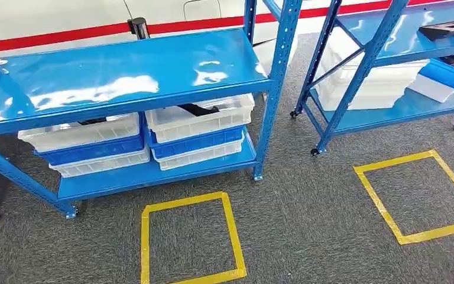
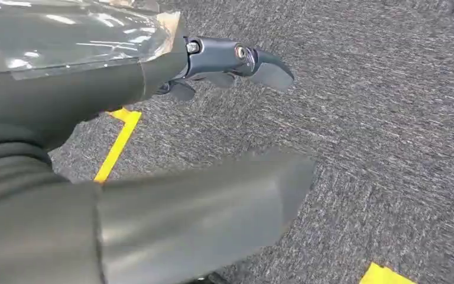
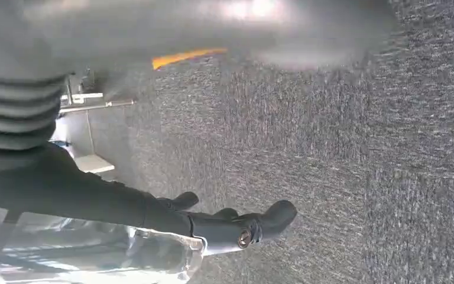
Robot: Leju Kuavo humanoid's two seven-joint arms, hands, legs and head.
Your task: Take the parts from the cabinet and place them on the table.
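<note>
Left rack (image 1: 124, 77): black parts (image 1: 198, 109) half hidden in white bins (image 1: 201, 115) under its shelf. Right rack (image 1: 390, 53) cut off. Left hand (image 2: 213, 62), right hand (image 3: 224, 225): fingers spread, empty, over carpet (image 1: 307, 219).

The left hand (image 2: 153, 148) has a dark grey ribbed cover, a thick matte grey thumb and darker fingers (image 2: 236, 59) of blue-grey metal with round silver screws and rounded tips. The right hand (image 3: 124, 177) matches: ribbed grey cover, blurred grey thumb, black fingers (image 3: 254, 225) with one silver screw.
</note>
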